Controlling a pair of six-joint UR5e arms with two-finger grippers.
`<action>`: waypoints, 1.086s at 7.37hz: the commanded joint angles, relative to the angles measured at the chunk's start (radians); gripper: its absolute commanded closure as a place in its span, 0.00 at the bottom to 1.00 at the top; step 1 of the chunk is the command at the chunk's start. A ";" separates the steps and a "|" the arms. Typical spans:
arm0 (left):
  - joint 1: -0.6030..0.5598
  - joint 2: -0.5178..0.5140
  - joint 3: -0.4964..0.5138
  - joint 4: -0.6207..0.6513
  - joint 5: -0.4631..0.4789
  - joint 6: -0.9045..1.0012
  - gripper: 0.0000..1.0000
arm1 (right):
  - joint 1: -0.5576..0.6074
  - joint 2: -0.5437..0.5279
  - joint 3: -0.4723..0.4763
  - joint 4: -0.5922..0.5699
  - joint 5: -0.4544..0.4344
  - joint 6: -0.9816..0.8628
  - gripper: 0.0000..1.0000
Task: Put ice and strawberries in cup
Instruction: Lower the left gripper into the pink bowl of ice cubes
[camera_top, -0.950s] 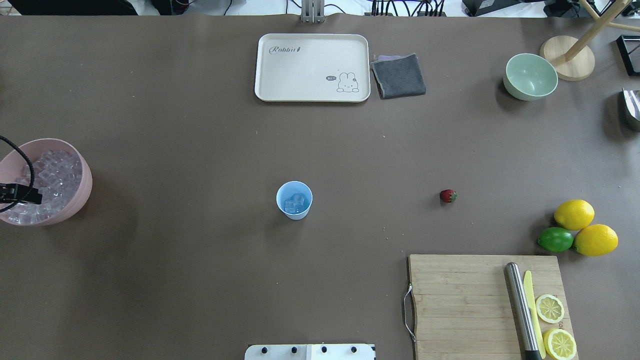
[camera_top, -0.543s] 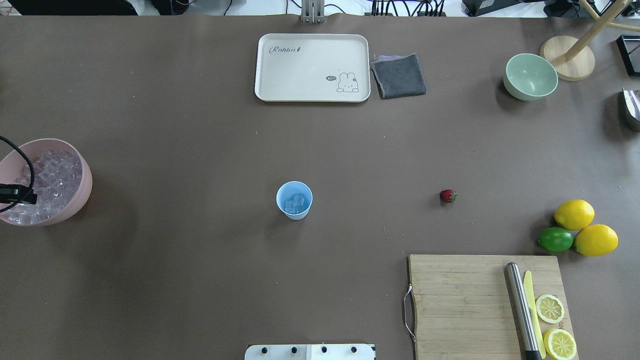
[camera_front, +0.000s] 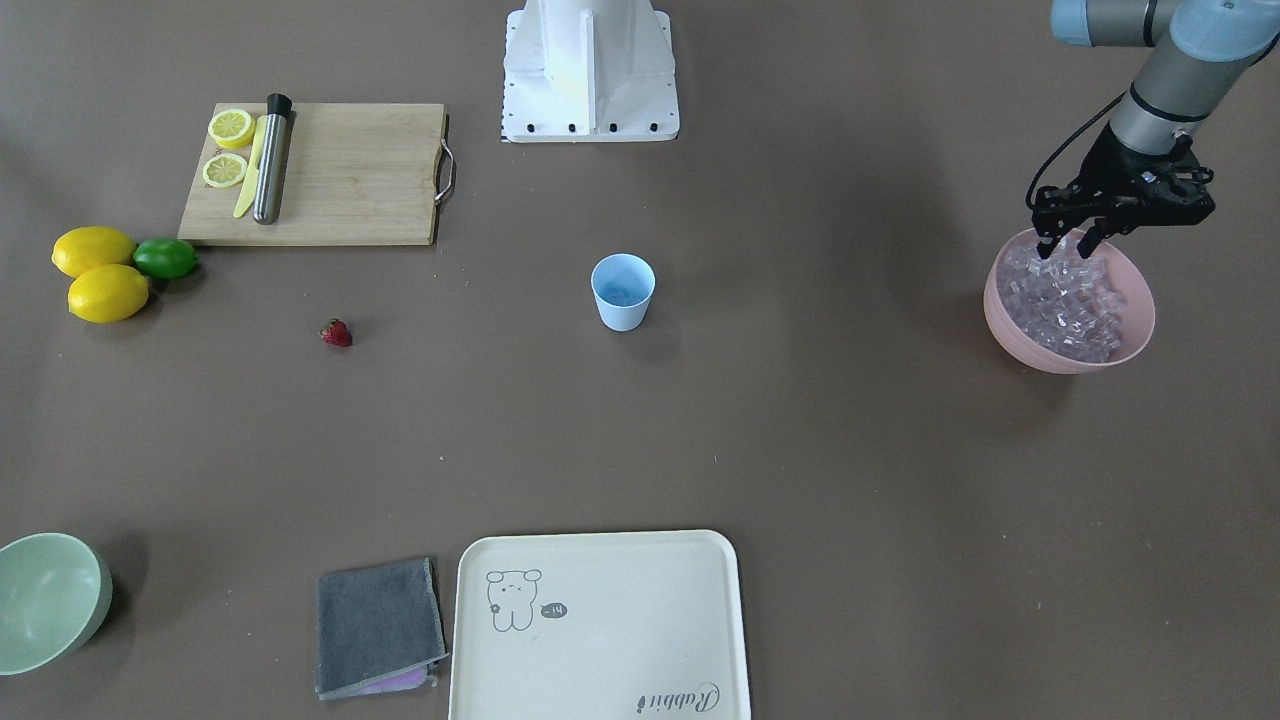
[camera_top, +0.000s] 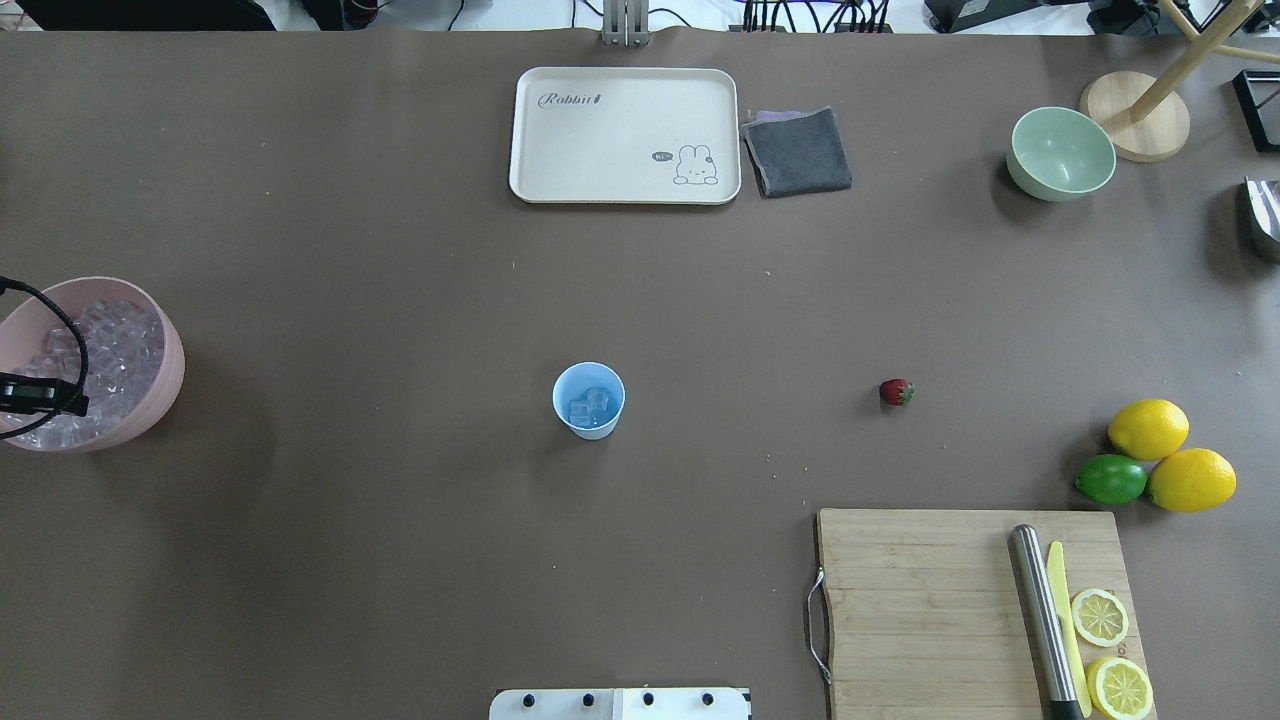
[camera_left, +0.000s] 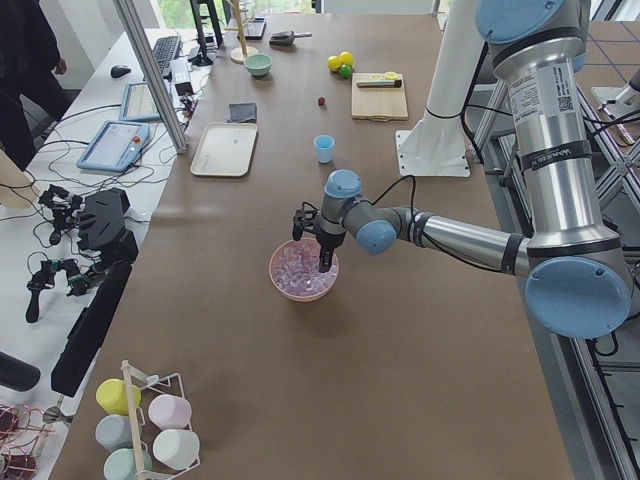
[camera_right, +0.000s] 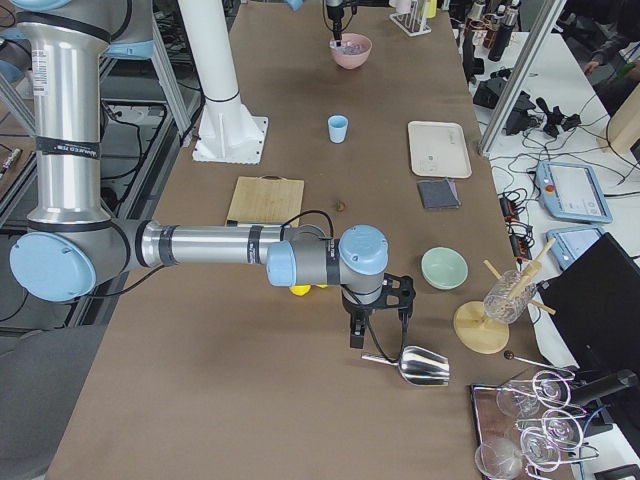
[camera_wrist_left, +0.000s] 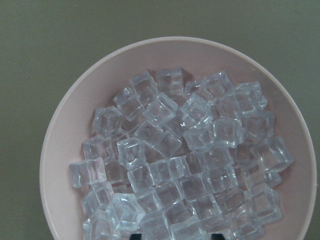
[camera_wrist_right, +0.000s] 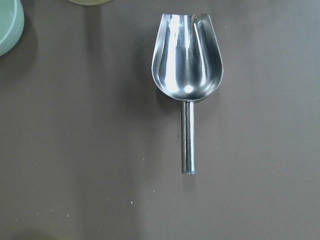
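The black two-fingered left pincer (camera_front: 1068, 243) is hanging at the upper right of the front-facing view. Its fingers are spread apart and gripping nothing, and their tips are pointing down over the round, matte pink plastic bowl (camera_front: 1065, 365). That bowl is brimming with small clear, faintly lilac cubes of ice (camera_wrist_left: 175, 165), glossy and square-edged, all heaped together. In the left wrist view two dark fingertips are peeking in at the bottom edge, right over the pile; whether they are touching it I cannot tell.

The small light blue plastic tumbler cup (camera_front: 622, 291) is tapering to its base and standing upright at mid-frame on the dull brown tabletop (camera_front: 800, 420), well apart from that pincer. A few cubes are already sitting inside it. The small red strawberry with a green leafy top (camera_front: 336, 333) is lying left of centre, well apart from the cup.

In the right-side view the right pincer (camera_right: 375, 338) is hovering at lower centre above a shiny steel scoop (camera_wrist_right: 186, 55) — wide open.
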 joint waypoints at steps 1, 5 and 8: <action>0.011 0.003 0.001 0.000 0.001 0.000 0.44 | 0.000 -0.002 0.001 0.002 0.000 -0.004 0.00; 0.017 0.009 0.001 0.000 0.001 0.000 0.44 | 0.000 -0.002 0.000 0.000 -0.002 -0.003 0.00; 0.019 0.019 0.001 0.000 0.001 0.000 0.44 | 0.000 -0.004 0.001 0.000 0.000 0.000 0.00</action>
